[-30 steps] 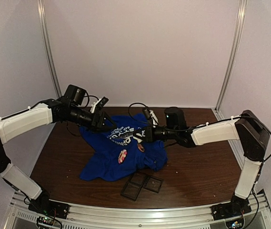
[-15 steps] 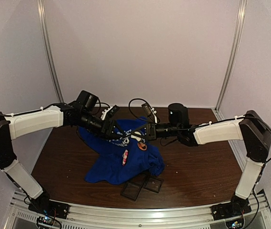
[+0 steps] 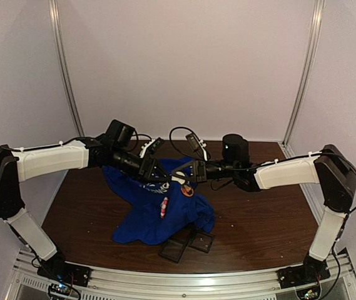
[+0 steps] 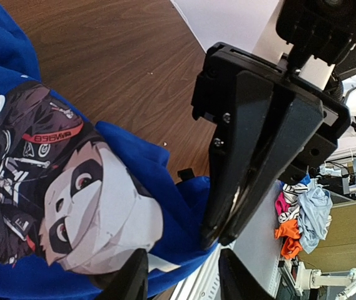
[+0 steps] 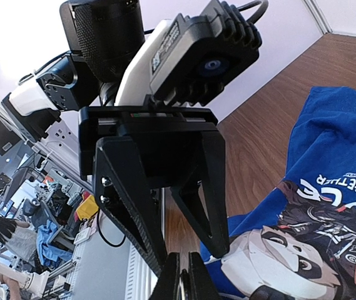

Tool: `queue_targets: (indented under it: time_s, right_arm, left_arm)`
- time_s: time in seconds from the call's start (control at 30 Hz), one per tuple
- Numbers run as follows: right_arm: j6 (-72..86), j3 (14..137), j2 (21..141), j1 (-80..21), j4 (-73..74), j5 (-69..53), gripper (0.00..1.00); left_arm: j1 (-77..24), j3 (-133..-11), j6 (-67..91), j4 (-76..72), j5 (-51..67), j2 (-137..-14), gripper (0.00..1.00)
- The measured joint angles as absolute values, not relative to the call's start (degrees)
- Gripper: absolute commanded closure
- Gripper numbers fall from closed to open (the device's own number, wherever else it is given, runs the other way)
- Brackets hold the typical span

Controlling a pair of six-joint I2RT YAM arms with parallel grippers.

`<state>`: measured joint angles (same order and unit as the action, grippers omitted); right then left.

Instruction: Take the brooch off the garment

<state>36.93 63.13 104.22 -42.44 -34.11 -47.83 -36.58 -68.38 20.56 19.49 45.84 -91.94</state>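
Observation:
The blue T-shirt [image 3: 149,215] hangs bunched above the table, its panda print showing in the left wrist view [image 4: 71,187] and the right wrist view [image 5: 328,187]. A small pink-and-white brooch [image 3: 163,207] sits on its front, below both grippers; it is in neither wrist view. My right gripper [image 3: 187,177] is shut on a thin fold of the shirt's upper edge [image 5: 184,284]. My left gripper [image 3: 156,169] faces it tip to tip, its jaws apart, with blue fabric and a white label [image 4: 165,262] between them. The right gripper's tips [image 4: 218,237] reach between the left fingers.
Two black square trays [image 3: 178,250] [image 3: 201,240] lie on the wooden table [image 3: 259,212] near its front edge, just below the hanging shirt. A small orange patch [image 3: 187,190] shows on the shirt under the right gripper. A metal rail [image 3: 184,280] runs along the front.
The left gripper has moved right, close to the right gripper. The right gripper has hardly moved, and the shirt hangs about as before.

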Motion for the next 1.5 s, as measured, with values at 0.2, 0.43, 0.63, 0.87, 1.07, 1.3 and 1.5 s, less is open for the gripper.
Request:
queue_targets:
  time_s: [0.2,0.43,0.63,0.87,1.07,1.3,1.5]
  right_arm:
    - [37.7,63.1,104.2,-42.4,-34.2,-48.4,1.00]
    - [38.0,63.1,104.2,-42.4,-34.4,-48.6,1.00]
    - [38.0,63.1,104.2,-42.4,-34.5,-48.8,1.00]
    - [38.4,63.1,104.2,-42.3,-34.5,-49.2,0.82]
    - [38.5,61.7,103.1,-42.3,-34.7,-47.5,0.32]
    - [36.2,57.4,94.3,-41.7,-33.5,-41.9,0.25]
    - [36.1,52.2,89.9,-41.5,-34.3,-37.7,0.35]
  left_arm:
    - [-37.4,-68.4,21.7,16.6,48.0,-92.4,0.75]
    - [-37.6,-68.4,21.8,16.3,48.9,-93.7,0.79]
    - [-38.4,-68.4,21.9,16.3,49.0,-93.9,0.93]
    - [-38.5,-68.4,21.9,15.5,49.9,-93.9,1.00]
    - [-38.7,-68.3,22.1,15.3,50.0,-93.9,1.00]
    - [-38.7,-67.7,22.5,14.7,50.0,-93.7,1.00]
    - [-38.7,-66.3,23.4,13.3,49.9,-92.3,1.00]
